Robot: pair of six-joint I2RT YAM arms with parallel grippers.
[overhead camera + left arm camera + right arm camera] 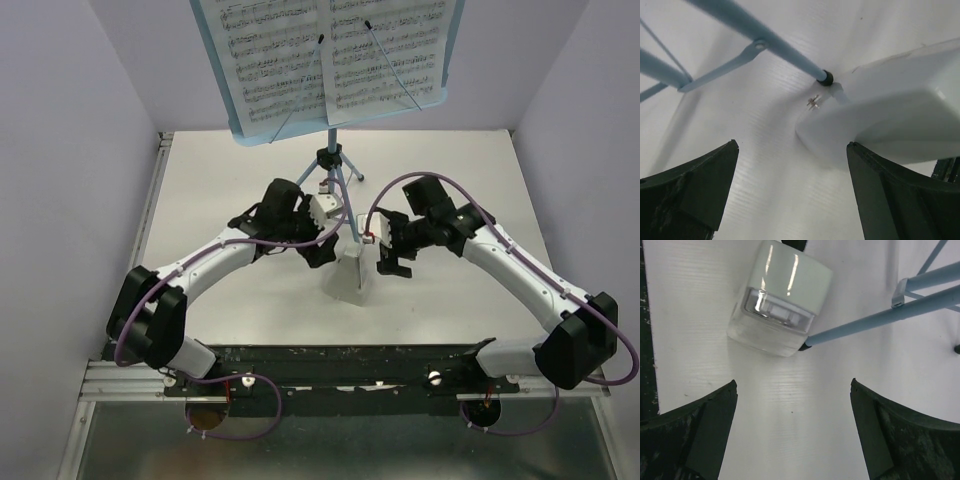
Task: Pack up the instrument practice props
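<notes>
The light-blue music stand stands at the back of the table. Its tray [236,128] holds two white sheet-music pages, left [270,55] and right [385,40], each under a thin wire holder [398,68]. Its tripod legs [336,178] spread between my arms. My left gripper [318,252] is open and empty, just left of a front leg [765,37] with a black foot [826,77]. My right gripper [393,263] is open and empty, right of the same leg [880,320]. Both hang low over the bare table.
A small white box [352,276] with a clear end lies on the table between the grippers, touching the foot of the front leg; it shows in the left wrist view [900,120] and the right wrist view [780,300]. Walls close in the table [250,320] at left, right and back.
</notes>
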